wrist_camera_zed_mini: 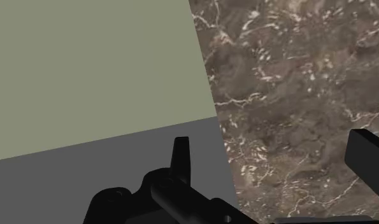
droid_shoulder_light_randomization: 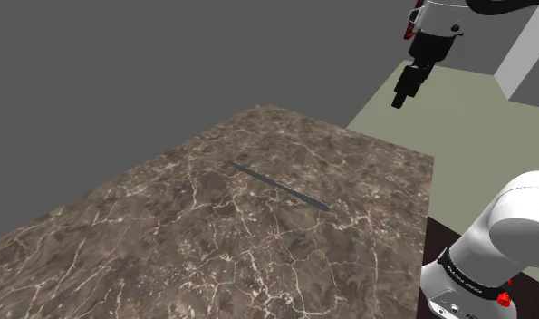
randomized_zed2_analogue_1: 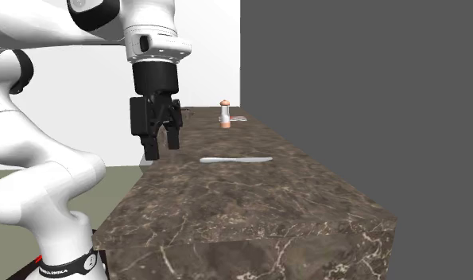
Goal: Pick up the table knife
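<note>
Our all-black two-finger gripper point(randomized_zed2_analogue_1: 161, 145) hangs from the white arm point(randomized_zed2_analogue_1: 151, 32) with its fingers point(wrist_camera_zed_mini: 180, 159) standing wide apart and nothing between them. In the wrist view the straight edge of the brown, white-veined marble tabletop point(wrist_camera_zed_mini: 296, 76) runs through the gap. One finger sits over the marble, and the other over the olive-green floor point(wrist_camera_zed_mini: 86, 63) and a grey band beside it. In the shoulder view the gripper point(droid_shoulder_light_randomization: 400, 100) hovers above the table's far edge, with the floor point(droid_shoulder_light_randomization: 466, 118) behind it.

The only container we see is a small white shaker with a tan top point(randomized_zed2_analogue_1: 225, 114). It stands upright at the table's far end in the second exterior view, and we cannot tell what it holds. A flat pale grey piece point(randomized_zed2_analogue_1: 239, 118) lies just beside it at 3 o'clock; we cannot tell what it is.

The slender grey table knife point(droid_shoulder_light_randomization: 278, 185) lies flat on the tabletop point(droid_shoulder_light_randomization: 168, 245), apart from the gripper and lower than it. From the fingertips it lies at about 8 o'clock in the shoulder view. In the second exterior view the knife point(randomized_zed2_analogue_1: 236, 160) lies at about 3 o'clock, with the shaker toward 12 o'clock from it. Its long axis runs from 10 o'clock to 4 o'clock in the shoulder view and nearly 9 to 3 in the second exterior view. We cannot tell which end is the blade.
</note>
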You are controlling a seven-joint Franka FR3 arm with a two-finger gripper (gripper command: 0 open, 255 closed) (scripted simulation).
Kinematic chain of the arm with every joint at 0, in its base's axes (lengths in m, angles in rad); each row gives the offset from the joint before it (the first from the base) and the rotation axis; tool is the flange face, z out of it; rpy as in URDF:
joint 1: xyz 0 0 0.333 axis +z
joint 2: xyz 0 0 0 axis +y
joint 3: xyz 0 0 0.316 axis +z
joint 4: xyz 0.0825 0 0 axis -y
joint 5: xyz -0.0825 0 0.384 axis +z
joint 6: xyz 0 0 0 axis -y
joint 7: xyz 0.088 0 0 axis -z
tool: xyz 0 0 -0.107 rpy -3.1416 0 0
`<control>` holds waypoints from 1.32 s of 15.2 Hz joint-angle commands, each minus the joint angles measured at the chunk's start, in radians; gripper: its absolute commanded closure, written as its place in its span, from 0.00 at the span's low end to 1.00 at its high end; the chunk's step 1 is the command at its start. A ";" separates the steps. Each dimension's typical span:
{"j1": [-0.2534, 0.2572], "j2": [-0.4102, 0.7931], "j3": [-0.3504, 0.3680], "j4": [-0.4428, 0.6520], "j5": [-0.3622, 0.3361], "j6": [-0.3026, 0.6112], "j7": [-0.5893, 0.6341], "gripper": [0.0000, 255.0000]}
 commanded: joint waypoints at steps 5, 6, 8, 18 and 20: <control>0.041 0.042 0.074 0.001 0.055 0.019 0.066 0.00; 0.051 0.055 0.092 0.004 0.068 0.024 0.083 0.00; 0.071 0.084 0.128 0.012 0.094 0.035 0.115 0.00; 0.155 0.272 0.304 0.105 0.196 0.096 0.274 0.00; 0.169 0.317 0.339 0.134 0.208 0.108 0.305 0.00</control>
